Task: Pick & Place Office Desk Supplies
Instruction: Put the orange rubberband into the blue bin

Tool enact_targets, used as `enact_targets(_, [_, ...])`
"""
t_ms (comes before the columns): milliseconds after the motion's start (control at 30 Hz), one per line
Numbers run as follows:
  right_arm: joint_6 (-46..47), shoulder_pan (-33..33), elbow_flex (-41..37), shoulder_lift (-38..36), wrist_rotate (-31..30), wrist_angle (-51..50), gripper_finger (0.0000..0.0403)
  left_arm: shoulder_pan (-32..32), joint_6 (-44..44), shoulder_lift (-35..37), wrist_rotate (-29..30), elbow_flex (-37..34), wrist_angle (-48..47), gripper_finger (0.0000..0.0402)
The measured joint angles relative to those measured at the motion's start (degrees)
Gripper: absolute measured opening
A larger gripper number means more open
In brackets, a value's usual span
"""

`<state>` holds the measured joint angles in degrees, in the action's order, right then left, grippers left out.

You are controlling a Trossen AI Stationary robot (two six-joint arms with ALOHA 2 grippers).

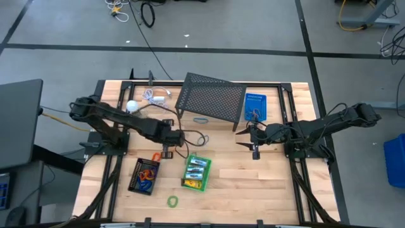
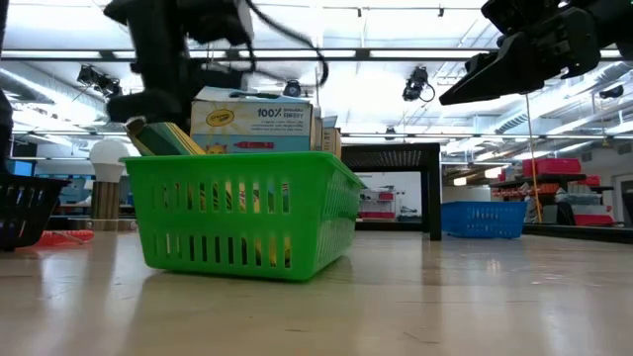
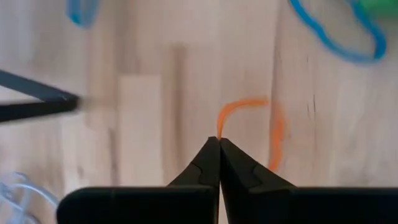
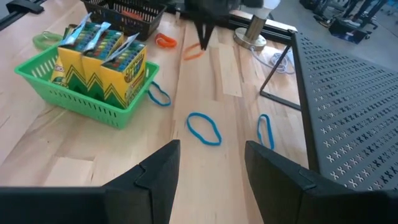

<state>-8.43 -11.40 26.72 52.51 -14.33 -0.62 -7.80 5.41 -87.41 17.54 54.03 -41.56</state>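
Left gripper [image 3: 219,142]: fingers pinched together on orange loop [image 3: 249,118], above table. Right gripper [image 4: 208,165]: fingers apart, empty, above table.

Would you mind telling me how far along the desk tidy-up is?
Done: crayon boxes stand in the green basket; some loops lie in the black basket. In hand: the left claw is shut on an orange loop. Left: blue loops on the table; the right claw waits open.

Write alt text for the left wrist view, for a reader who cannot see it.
The left gripper has its dark fingers shut on an orange loop above the wooden table. Two blue loops lie farther off, both only partly in view.
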Motion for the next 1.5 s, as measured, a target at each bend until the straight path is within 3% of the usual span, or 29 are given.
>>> enact_targets(333, [0.30, 0.14, -0.02, -0.01, 0.05, 6.44, 0.0192, 2.37, -7.79, 8.69, 5.26, 0.08, 13.40, 0.0001])
enact_targets(533, [3.44, 2.44, -0.02, 0.00, 0.23, 11.01, 0.0192, 4.64, -15.44, 10.20, 5.84, 0.12, 28.32, 0.0001])
enact_targets(800, [4.79, 6.48, -0.02, 4.72, 3.01, 19.50, 0.0192, 8.46, -23.80, 8.58, -4.03, 0.23, 48.32, 0.0001])
enact_targets(1100, [5.25, 10.64, -0.04, 10.67, 6.86, 32.30, 0.0192, 12.36, -26.47, 3.31, -10.23, 0.28, 61.01, 0.0001])
enact_targets(1500, [6.70, 13.83, -0.07, 11.02, 9.84, 33.84, 0.0192, 15.39, -26.38, -2.78, -15.94, 0.30, 74.74, 0.0001])
